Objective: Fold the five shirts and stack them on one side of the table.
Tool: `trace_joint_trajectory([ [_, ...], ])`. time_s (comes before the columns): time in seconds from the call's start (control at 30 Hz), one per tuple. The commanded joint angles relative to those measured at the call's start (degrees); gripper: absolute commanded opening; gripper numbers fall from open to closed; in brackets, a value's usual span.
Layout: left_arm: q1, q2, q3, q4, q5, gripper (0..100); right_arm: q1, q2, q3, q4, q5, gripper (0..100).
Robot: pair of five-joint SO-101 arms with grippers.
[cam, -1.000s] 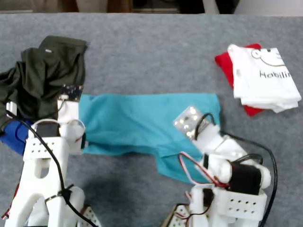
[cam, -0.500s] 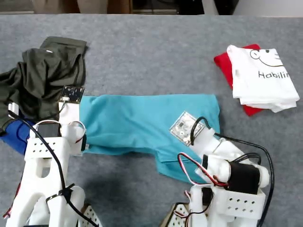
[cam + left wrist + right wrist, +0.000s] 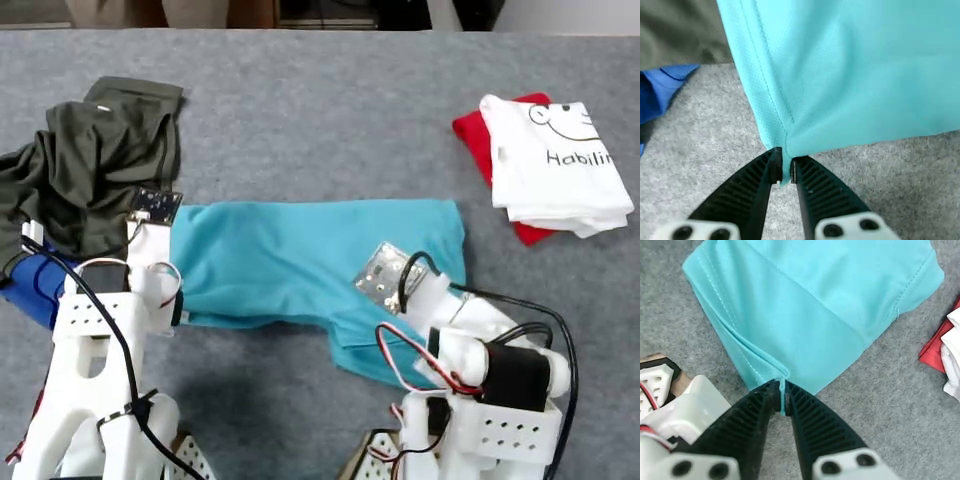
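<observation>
A teal shirt (image 3: 300,265) lies spread across the middle of the grey table (image 3: 330,120). My left gripper (image 3: 784,167) is shut on a corner of the teal shirt (image 3: 850,75) at its left end, where the left arm (image 3: 145,260) stands. My right gripper (image 3: 782,395) is shut on a folded edge of the teal shirt (image 3: 805,325) near its right front, under the right arm (image 3: 430,300). A folded white shirt (image 3: 555,165) lies on a folded red shirt (image 3: 475,130) at the back right. A dark green shirt (image 3: 95,160) lies crumpled at the left, beside a blue shirt (image 3: 35,285).
Both arm bases stand at the table's front edge. The dark green shirt (image 3: 675,30) and the blue shirt (image 3: 662,92) lie close to my left gripper. The red shirt (image 3: 940,347) lies close to the teal shirt's right end. Bare table lies between the shirts at the back.
The right arm has barely moved, and the teal shirt lies as before. The left arm has shifted slightly.
</observation>
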State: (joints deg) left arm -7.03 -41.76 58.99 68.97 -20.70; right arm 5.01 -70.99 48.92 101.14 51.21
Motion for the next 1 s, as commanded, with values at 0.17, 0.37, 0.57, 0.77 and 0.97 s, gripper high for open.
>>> trace_joint_trajectory([
  [0.17,0.1,-1.4,-0.2,0.1,-0.5,2,1.2,-0.5,0.1,1.0,1.8,0.5],
  [0.37,0.1,-1.4,-0.2,0.2,-0.5,2,1.1,-0.5,0.1,1.0,1.8,0.6],
  [0.57,0.1,-1.4,-0.4,0.4,-0.5,2,1.2,-0.5,0.0,1.0,1.8,0.8],
  [0.77,0.1,-1.4,-0.7,0.4,-0.6,2,1.3,-0.5,0.0,1.0,3.3,0.9],
  [0.97,-0.4,-1.4,-1.1,1.4,-0.5,16,1.3,-0.5,-0.2,1.0,3.3,11.5],
])
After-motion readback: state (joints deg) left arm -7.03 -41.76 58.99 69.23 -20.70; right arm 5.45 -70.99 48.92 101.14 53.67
